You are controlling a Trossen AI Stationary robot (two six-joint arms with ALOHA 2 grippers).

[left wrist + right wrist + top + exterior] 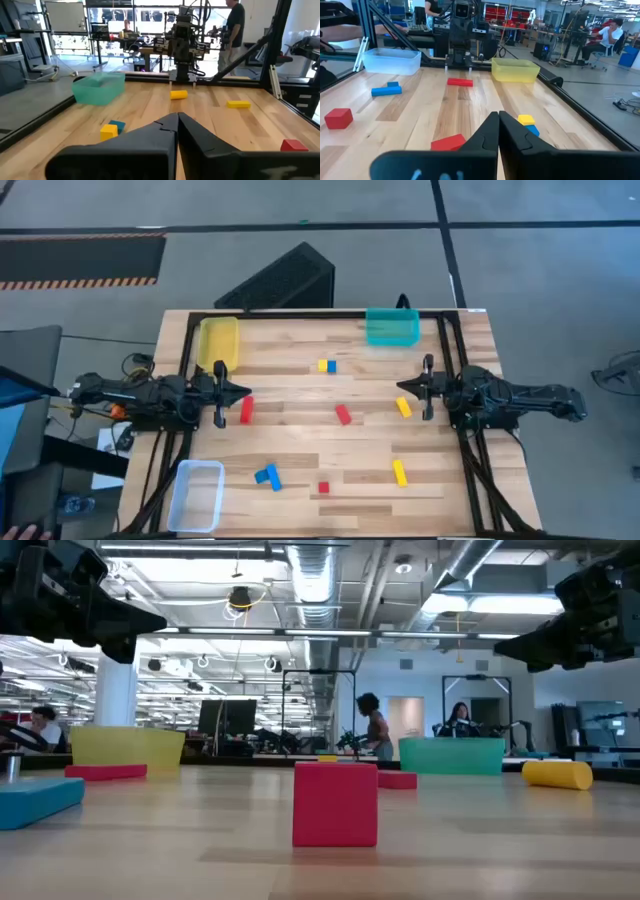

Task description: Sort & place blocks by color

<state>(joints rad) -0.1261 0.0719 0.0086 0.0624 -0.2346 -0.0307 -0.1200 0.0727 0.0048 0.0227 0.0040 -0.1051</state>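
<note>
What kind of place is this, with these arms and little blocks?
Probably a robotics lab or workshop in a large open industrial hall. Exposed ceiling ducts run overhead, people work at benches and monitors behind the wooden table, and another robot rig stands farther back.

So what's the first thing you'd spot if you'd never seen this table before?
Probably the little coloured blocks scattered over the wooden table: a red block near the middle, a yellow block nearer the right arm and a blue block towards the clear bin. Next, the two dark arms facing each other, the left hand and the right hand both shut and holding nothing. A yellow bin and a teal bin sit along the far edge.
</note>
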